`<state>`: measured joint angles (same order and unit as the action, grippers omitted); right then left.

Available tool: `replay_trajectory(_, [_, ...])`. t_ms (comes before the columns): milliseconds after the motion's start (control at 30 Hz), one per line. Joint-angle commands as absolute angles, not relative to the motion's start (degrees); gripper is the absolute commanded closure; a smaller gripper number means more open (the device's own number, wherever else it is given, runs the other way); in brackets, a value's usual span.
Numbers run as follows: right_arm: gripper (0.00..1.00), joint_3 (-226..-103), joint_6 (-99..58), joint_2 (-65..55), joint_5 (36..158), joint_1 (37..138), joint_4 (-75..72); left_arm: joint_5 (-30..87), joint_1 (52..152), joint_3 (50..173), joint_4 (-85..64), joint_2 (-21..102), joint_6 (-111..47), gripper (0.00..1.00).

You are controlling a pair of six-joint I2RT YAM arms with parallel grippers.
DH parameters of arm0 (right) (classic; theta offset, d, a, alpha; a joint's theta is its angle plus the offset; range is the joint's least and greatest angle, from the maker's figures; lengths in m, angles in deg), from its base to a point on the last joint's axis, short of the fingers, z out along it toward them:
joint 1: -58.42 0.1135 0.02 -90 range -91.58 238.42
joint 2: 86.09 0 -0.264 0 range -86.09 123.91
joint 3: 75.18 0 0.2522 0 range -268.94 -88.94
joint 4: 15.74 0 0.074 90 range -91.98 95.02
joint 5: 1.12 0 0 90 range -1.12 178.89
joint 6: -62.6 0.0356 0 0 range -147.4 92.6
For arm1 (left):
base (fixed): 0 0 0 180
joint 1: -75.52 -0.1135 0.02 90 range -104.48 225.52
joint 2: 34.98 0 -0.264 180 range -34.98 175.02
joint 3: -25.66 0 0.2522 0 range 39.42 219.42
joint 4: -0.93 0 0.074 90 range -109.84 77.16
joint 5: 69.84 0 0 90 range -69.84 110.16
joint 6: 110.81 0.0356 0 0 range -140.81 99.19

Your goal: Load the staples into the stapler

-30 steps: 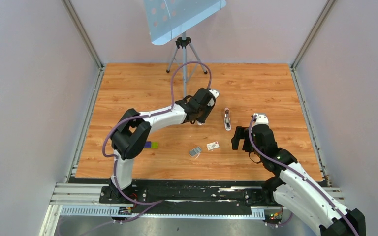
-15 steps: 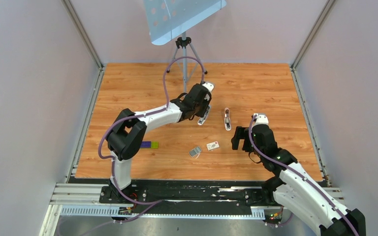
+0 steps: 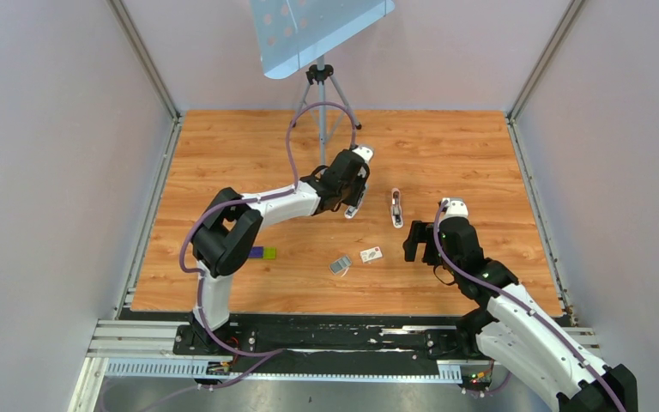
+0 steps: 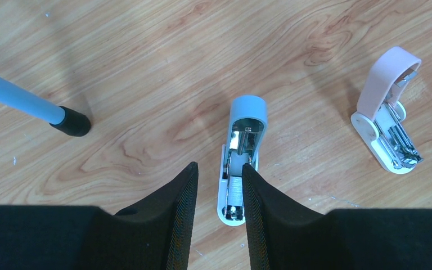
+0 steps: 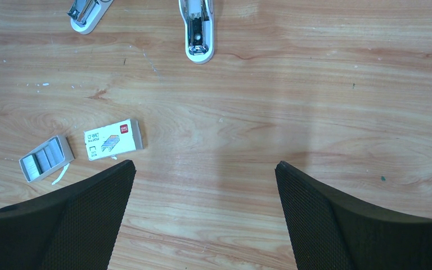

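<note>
The left gripper (image 4: 219, 169) has its black fingers partly spread. They hover above the near end of a small blue-grey mini stapler (image 4: 241, 157) with silver insides, which lies on the wooden table (image 3: 223, 154). Neither finger touches the stapler, so this is not a pinch.

Just to the right of it lies the task's thing, the pale pink mini stapler (image 4: 385, 112) with a white base. It is alone in mid-table with its pink cover hinged up and its silver channel exposed. Whether that channel already holds staples is too small to tell.

The right gripper (image 5: 205, 163) is near and to the right of the pink stapler, spread wide with nothing between its fingers.

Nearer the arms, a small grey open tray of silver staple strips (image 5: 45, 158) lies just beside a flat white labelled card (image 5: 113, 139).

Judged from this, the opening step looks done. Neither gripper carries a strip, so loading seems not yet begun. What remains is to lift a strip, seat it in the channel and close the cover.
</note>
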<state>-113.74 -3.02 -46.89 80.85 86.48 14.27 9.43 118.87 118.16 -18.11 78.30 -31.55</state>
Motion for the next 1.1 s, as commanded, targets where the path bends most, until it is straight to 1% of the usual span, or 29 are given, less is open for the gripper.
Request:
replay_trajectory(0, [0.0, -115.14, -3.31, -47.24, 80.25, 85.66, 14.46, 9.09, 118.99, 117.21, -16.43, 80.2, -31.61, 0.63])
replay_trajectory(800, [0.0, -114.96, -3.06, -47.34, 80.11, 85.62, 14.43, 9.88, 119.02, 113.5, -14.86, 80.4, -31.8, 0.64])
replay_trajectory(1067, [0.0, -114.56, -3.06, -47.46, 79.81, 85.62, 14.46, 9.38, 119.51, 111.65, -14.26, 76.84, -32.36, 0.65])
